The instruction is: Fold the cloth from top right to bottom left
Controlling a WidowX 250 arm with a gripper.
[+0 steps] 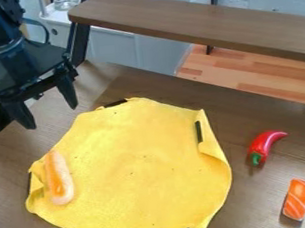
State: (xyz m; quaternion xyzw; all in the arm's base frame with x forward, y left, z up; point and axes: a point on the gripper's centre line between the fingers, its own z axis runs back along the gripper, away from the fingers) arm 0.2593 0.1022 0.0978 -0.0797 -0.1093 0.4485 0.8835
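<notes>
The black gripper [50,107] hangs at the upper left, above the table and off the cloth's upper left edge. Its two fingers are spread apart with nothing between them. The yellow cloth [136,162] lies spread on the table, mostly flat and roughly round. Its right edge is turned over in a narrow flap near a black strip, and its lower left edge curls a little. More black patches show at its top, left and bottom edges. An orange and pale hot-dog-shaped toy [60,178] rests on the cloth's left part.
A red chili pepper toy [265,146] and an orange and white sushi-like piece [298,199] lie on the brown table [255,112] right of the cloth. A raised wooden shelf [194,24] crosses behind, with a dark leg near the arm.
</notes>
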